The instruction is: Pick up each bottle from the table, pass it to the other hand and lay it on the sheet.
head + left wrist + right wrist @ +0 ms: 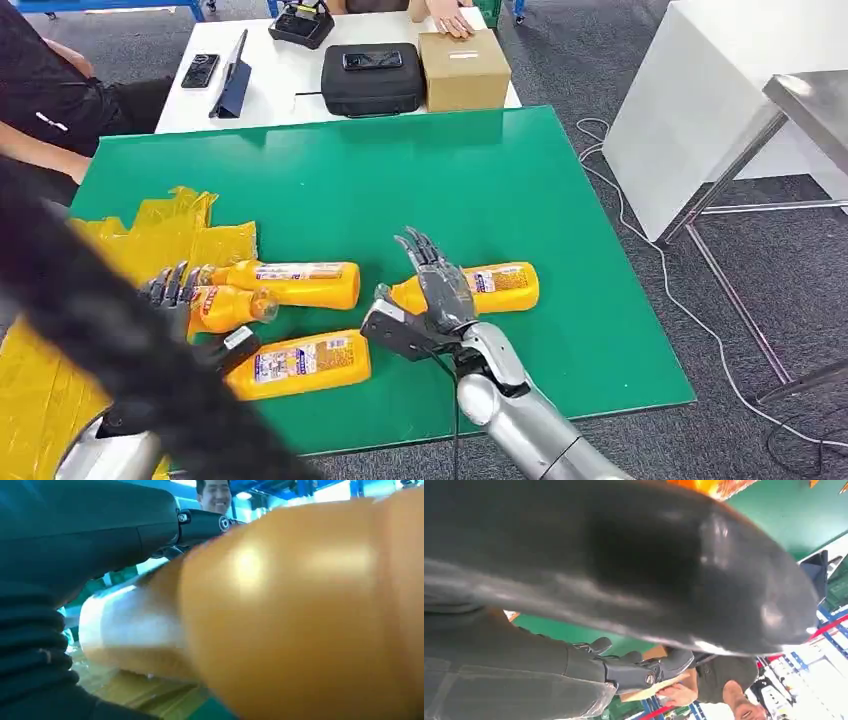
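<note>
Left hand (172, 290) is open beside one bottle (228, 306); right hand (436, 285) hovers beside another (500, 287).

A: Any legible print on the bottles' labels (298, 271)?
B: None. Labels show on all four, characters too small to resolve.
A: The cardboard box (464, 68), beyond the fingers?
B: One white sticker, unreadable.

Beyond the green mat (520, 200), a white table (280, 75) holds a brown cardboard box (463, 70), a black zippered case (372, 80) topped by a phone (372, 60), and another black phone (200, 70).
</note>
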Motion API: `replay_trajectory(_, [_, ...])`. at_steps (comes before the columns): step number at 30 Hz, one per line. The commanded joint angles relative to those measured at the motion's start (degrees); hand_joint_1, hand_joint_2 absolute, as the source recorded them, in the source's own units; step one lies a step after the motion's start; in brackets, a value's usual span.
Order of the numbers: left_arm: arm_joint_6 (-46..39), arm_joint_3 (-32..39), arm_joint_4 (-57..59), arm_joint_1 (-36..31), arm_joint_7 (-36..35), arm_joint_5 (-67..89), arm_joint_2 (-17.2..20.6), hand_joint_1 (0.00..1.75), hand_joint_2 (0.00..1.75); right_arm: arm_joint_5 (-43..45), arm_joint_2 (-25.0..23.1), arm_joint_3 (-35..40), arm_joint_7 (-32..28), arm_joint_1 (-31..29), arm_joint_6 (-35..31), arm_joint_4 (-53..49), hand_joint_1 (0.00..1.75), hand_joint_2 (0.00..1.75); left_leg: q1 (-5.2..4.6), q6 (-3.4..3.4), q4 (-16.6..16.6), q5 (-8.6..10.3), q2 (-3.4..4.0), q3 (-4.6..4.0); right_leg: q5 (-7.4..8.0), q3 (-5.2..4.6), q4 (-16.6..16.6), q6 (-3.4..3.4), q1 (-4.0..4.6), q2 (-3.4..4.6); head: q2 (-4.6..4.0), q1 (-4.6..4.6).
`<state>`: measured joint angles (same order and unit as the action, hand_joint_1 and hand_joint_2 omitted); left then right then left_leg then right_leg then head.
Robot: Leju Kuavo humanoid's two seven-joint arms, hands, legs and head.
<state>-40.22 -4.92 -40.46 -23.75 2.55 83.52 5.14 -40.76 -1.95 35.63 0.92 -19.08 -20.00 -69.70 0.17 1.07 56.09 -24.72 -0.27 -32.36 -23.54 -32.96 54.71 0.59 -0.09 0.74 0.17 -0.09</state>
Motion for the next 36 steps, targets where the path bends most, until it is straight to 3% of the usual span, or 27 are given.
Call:
replay_trajectory(1, [0.2, 15.0, -0.6, 1.4, 10.2, -5.8, -3.6, 0.00, 0.00, 0.9, 1.1, 2.8, -0.1, -4.1, 0.2, 6.2, 0.00, 0.00, 0.00, -0.05, -0.1, -0.10, 0.16, 0.35, -0.06, 0.30, -0.1, 0.03, 0.00, 0.07, 0.02, 0.00])
replay_trajectory(4, [0.2, 26.1, -0.5, 0.2, 21.4, -12.4, -7.8, 0.00, 0.00, 0.8, 1.2, 2.6, -0.1, -4.0, 0.0, 6.7, 0.00, 0.00, 0.00, -0.06, -0.1, -0.12, 0.08, 0.34, -0.10, 0.30, -0.1, 0.04, 0.01, -0.02, 0.00, 0.00])
replay_trajectory(8, [0.2, 29.5, 3.7, -2.4, 29.8, -20.9, -10.1, 0.00, 0.00, -3.5, 1.7, 3.3, 1.7, -4.7, -1.7, 8.0, 0.00, 0.00, 0.01, -0.04, 0.0, -0.07, -0.10, 0.28, -0.10, 0.28, -0.1, 0.05, 0.02, -0.20, 0.00, -0.02])
replay_trajectory(9, [0.2, 29.1, 5.3, -3.4, 33.2, -26.2, -10.5, 0.00, 0.00, -4.9, 1.7, 3.4, 2.6, -5.1, -1.4, 9.0, 0.00, 1.75, 0.03, -0.06, 0.0, -0.12, -0.10, 0.33, -0.14, 0.36, -0.1, 0.06, 0.04, -0.22, 0.00, 0.00])
replay_trajectory(14, [0.2, 28.1, 5.9, -4.4, 34.4, -29.6, -11.0, 0.00, 0.00, -5.7, 1.7, 3.3, 3.1, -5.4, -1.4, 9.9, 0.00, 1.75, -0.01, -0.04, 0.0, -0.05, -0.14, 0.25, -0.09, 0.26, -0.1, 0.05, 0.00, -0.23, 0.02, 0.00])
replay_trajectory(17, [5.7, 22.1, 1.6, -4.1, 37.5, -52.1, -11.3, 0.00, 0.00, -6.7, 1.7, 3.3, 3.7, -5.9, -0.4, 11.2, 0.00, 1.75, -0.01, -0.06, -0.1, -0.09, -0.08, 0.36, -0.12, 0.35, -0.1, 0.03, -0.01, -0.19, 0.00, 0.00])
replay_trajectory(22, [7.6, 9.1, -16.9, 2.3, 32.9, -82.4, -10.3, 0.00, 0.00, -7.5, 1.3, 3.8, 4.3, -7.0, 1.5, 14.1, 0.00, 1.75, 0.03, -0.05, 0.1, -0.09, -0.04, 0.12, -0.09, 0.11, 0.0, 0.03, 0.04, -0.11, 0.00, -0.02])
replay_trajectory(27, [7.6, 8.1, -23.2, 5.3, 32.2, -88.9, -10.3, 0.00, 0.00, -8.5, 1.1, 3.9, 5.4, -7.2, 2.2, 14.3, 0.00, 1.75, 0.03, -0.05, 0.0, -0.14, 0.01, 0.24, -0.13, 0.23, 0.0, 0.04, 0.04, -0.08, 0.00, -0.02])
replay_trajectory(31, [7.2, 8.8, -39.2, 14.4, 30.5, -99.5, -12.3, 0.00, 0.00, -8.8, 2.0, 2.6, 7.0, -4.6, 3.9, 12.3, 0.00, 1.75, 0.01, -0.03, 0.0, -0.18, 0.17, 0.33, -0.12, 0.29, -0.1, 0.06, 0.02, 0.07, 0.00, 0.00])
replay_trajectory(36, [6.6, 8.9, -41.1, 15.5, 29.7, -100.6, -12.5, 0.00, 0.00, -8.9, 2.3, 2.4, 7.0, -3.9, 4.1, 11.2, 0.00, 1.75, 0.00, -0.04, 0.0, -0.13, -0.03, 0.20, -0.13, 0.17, 0.0, 0.03, 0.01, -0.11, 0.00, 0.00])
